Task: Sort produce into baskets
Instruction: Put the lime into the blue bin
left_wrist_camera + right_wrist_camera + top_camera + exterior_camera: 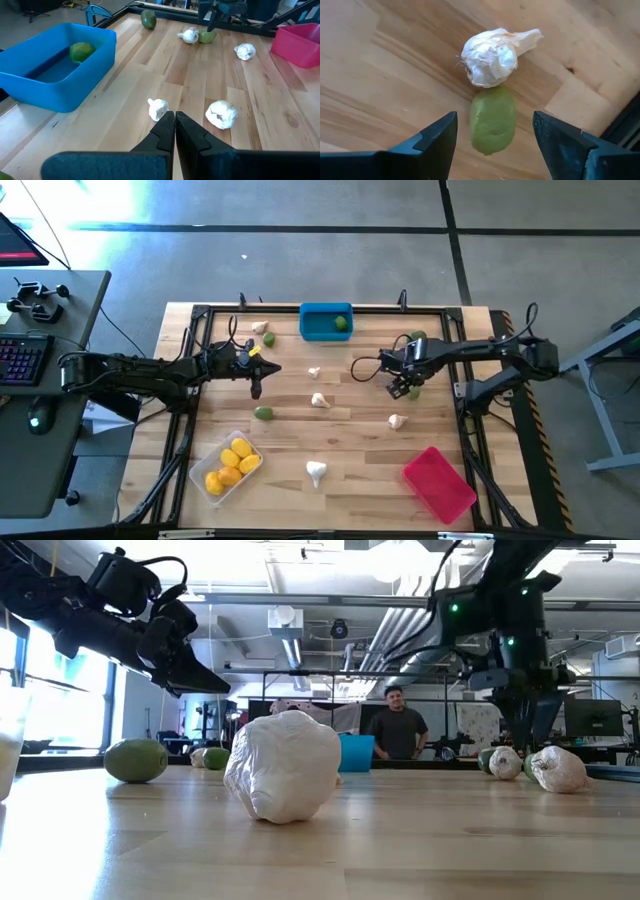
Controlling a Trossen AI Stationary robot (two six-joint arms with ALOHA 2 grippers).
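Target piece: a green lime [492, 120] lying on the table [350, 450], touching a garlic bulb [492, 57] and well to the right of the blue basket [325, 322].

Handling, as a judgement: a small toy piece, probably light and stiff, with a smooth rounded skin that could squirt sideways out of a pinch. Best taken across its narrow middle, jaws square to the long axis. The bulb pressed against one end leaves little room there, so closing across the flanks looks safer than end to end.

Right gripper [492, 145]: fingers spread wide, one on each side of the lime with wood showing between each finger and the fruit. It touches nothing and carries nothing; it is poised straddling the piece.

Left gripper [175, 131]: fingers pressed together, empty, hovering over the table left of the blue basket's front, with two other garlic bulbs just ahead of it.

Blue basket already holds one green piece [81, 51]. Clear basket [228, 468], toward the table's front left, holds yellow lemons [235, 460]. Red basket [438, 483], front right, looks empty.
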